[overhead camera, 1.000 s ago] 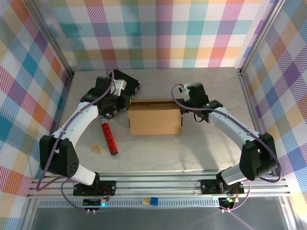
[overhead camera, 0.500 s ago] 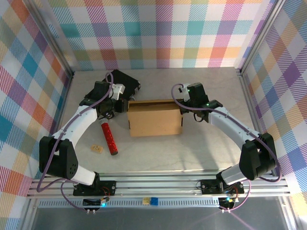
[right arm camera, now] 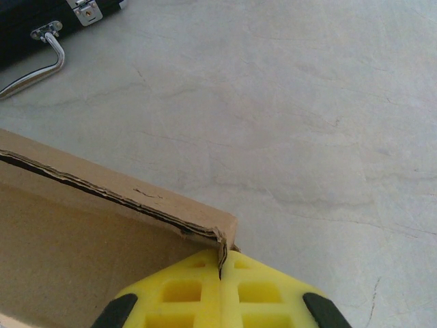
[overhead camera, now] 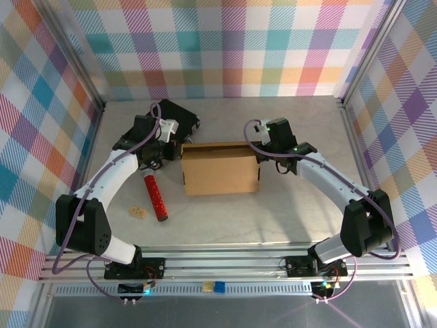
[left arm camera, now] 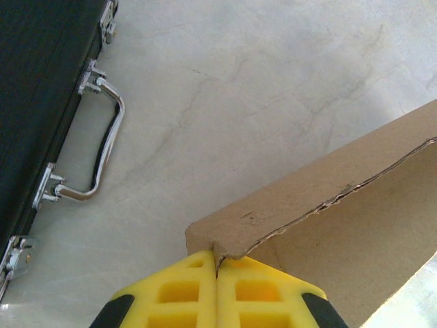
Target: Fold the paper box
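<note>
Two grippers on the box (overhead camera: 220,172), one at each far corner! The box sits on the table (overhead camera: 300,123) between the two wrists. From above it is a plain brown rectangle with a thin darker strip along its far edge.

Left gripper (left arm camera: 217,261) first, at the box's far-left corner. Its yellow fingers (left arm camera: 181,295) are pressed flat together, and the raw cardboard corner runs straight into the seam between them. That's a pinch on the box's edge. From that corner the frayed corrugated rim climbs away to the right.

Over to the right gripper (right arm camera: 220,263), and it's the mirror image at the far-right corner. Its fingers (right arm camera: 263,295) are squeezed together too, with the cardboard corner nipped in the seam. The torn rim runs off to the left, and the paler inner face of the cardboard shows below it.

From overhead, the left arm (overhead camera: 113,171) curves round the box's left side. The right arm (overhead camera: 328,178) curves round its right side, and both wrists meet the far edge at its two ends.

Around the box now. A black case (overhead camera: 179,115) lies just beyond the far-left corner, its chrome handle (left arm camera: 102,137) turned toward the box. Bare table shows between the two, so they're apart. A red tube (overhead camera: 156,197) lies flat off the box's near-left corner, close by but not touching. A small tan block (overhead camera: 139,212) sits farther out on the same side, beyond the tube from the box.
</note>
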